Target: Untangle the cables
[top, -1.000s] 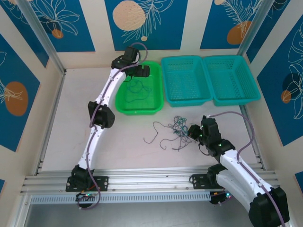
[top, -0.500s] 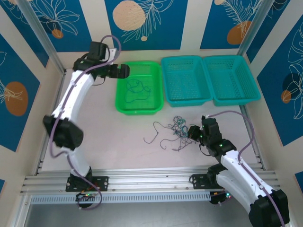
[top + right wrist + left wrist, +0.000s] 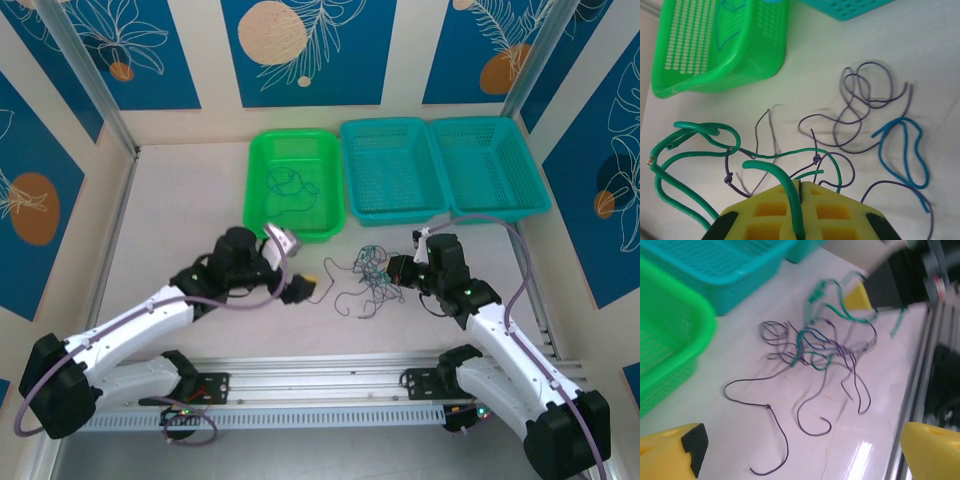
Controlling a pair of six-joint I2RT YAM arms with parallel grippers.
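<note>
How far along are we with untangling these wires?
Done: a thin dark wire lies loose in the green basket. In hand: the right gripper is shut on a green wire leading into the clump; the left gripper is open beside it. Left: most of the job, since purple, green and blue strands lie tangled together on the table.

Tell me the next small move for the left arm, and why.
Probably lower the open left end effector onto the loose purple wire and close. The right end effector pinches a green wire from the tangle, so holding purple would let them pull apart.
</note>
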